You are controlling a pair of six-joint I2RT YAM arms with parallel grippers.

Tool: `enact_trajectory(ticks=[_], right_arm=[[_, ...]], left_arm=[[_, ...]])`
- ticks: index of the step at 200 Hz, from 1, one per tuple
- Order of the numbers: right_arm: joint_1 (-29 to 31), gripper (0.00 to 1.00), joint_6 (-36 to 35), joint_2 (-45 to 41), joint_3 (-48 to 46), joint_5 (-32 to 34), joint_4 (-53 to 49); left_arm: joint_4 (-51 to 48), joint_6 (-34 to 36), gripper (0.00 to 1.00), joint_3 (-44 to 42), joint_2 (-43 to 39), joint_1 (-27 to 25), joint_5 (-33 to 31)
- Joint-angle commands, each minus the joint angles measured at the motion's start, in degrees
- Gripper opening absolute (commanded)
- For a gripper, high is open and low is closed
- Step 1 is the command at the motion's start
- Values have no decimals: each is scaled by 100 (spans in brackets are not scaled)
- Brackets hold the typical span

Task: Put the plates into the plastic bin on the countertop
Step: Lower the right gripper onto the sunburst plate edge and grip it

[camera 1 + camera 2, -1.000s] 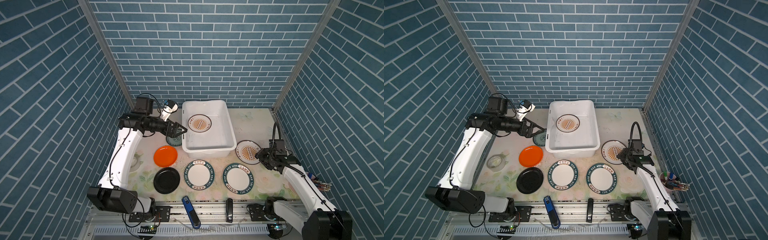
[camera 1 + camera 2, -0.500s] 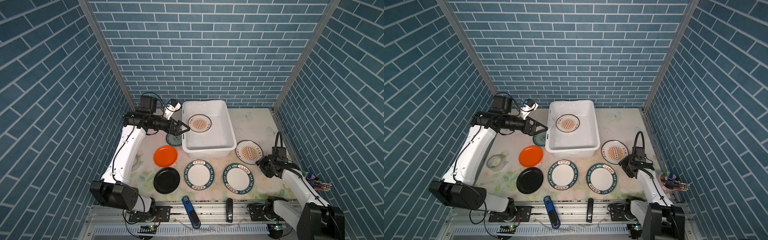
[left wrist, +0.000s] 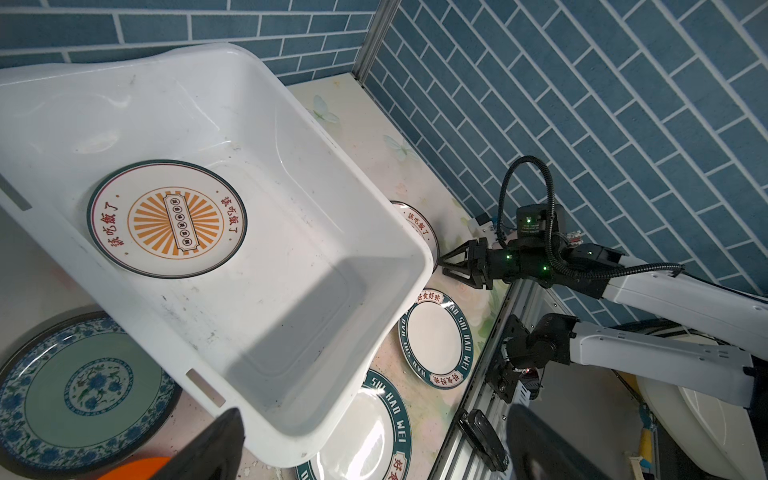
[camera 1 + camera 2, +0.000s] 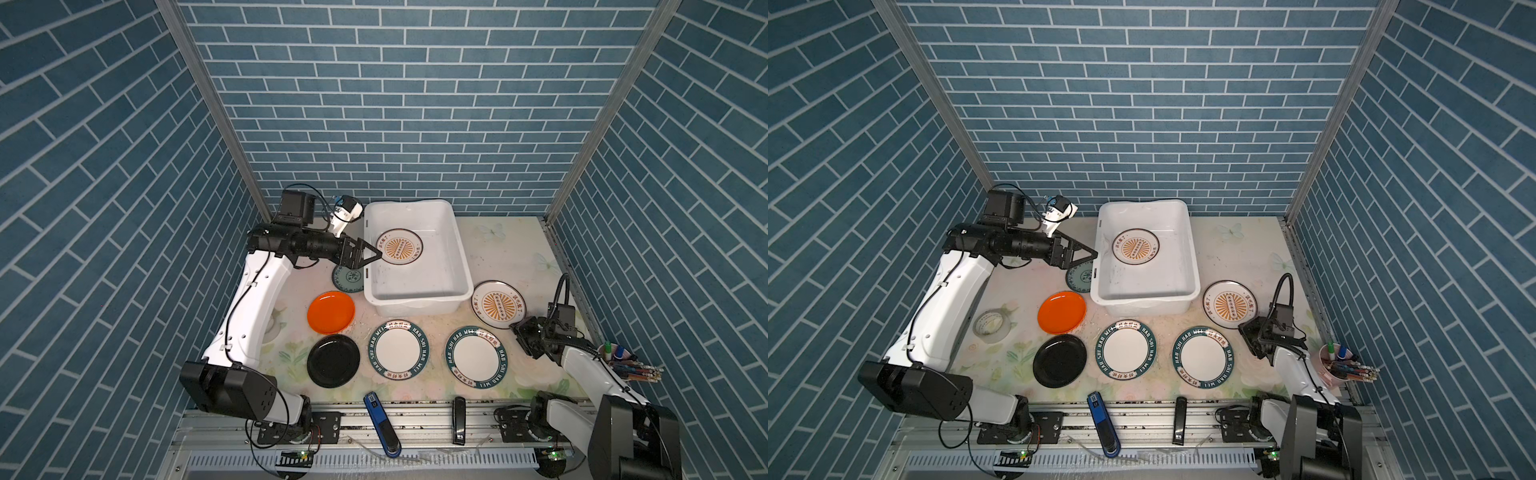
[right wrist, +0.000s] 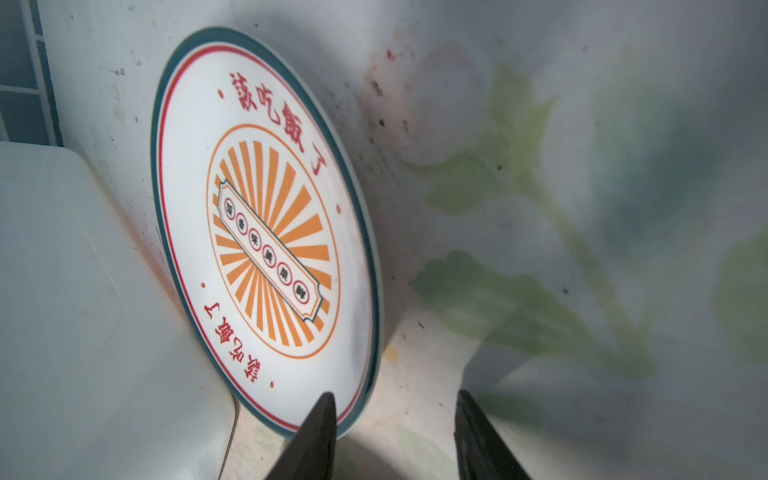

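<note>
The right hand [image 5: 395,409] sits low at the edge of the sunburst plate [image 5: 270,232] on the table [image 5: 540,104], jaws partly apart with one finger over the rim and one outside it, not yet gripping. The left hand [image 4: 371,257] hangs wide and empty over the left rim of the plastic bin [image 4: 415,299]. Only a second sunburst plate [image 4: 399,248] lies in the bin, so I judge the task barely begun: besides the one being approached, two lettered plates [image 4: 399,350] [image 4: 476,357], the orange plate [image 4: 331,312], the black plate [image 4: 333,360] and the teal plate [image 4: 348,279] wait on the table.

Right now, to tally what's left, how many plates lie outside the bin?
6: teal plate left of the bin, partly hidden; orange plate and black plate front-left; two lettered plates in front; sunburst plate right.
</note>
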Motion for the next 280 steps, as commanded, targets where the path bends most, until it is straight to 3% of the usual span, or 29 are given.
enact_trajectory(ticks=[1, 157, 280], right_arm=[[-87, 46, 279, 164, -124, -295, 499], [-368, 37, 800, 1703, -789, -679, 2829], [-391, 30, 718, 1787, -633, -653, 2694]], left_arm=[[33, 12, 99, -88, -119, -50, 241], [202, -91, 100, -249, -152, -147, 389], [302, -153, 99, -342, -257, -162, 396]])
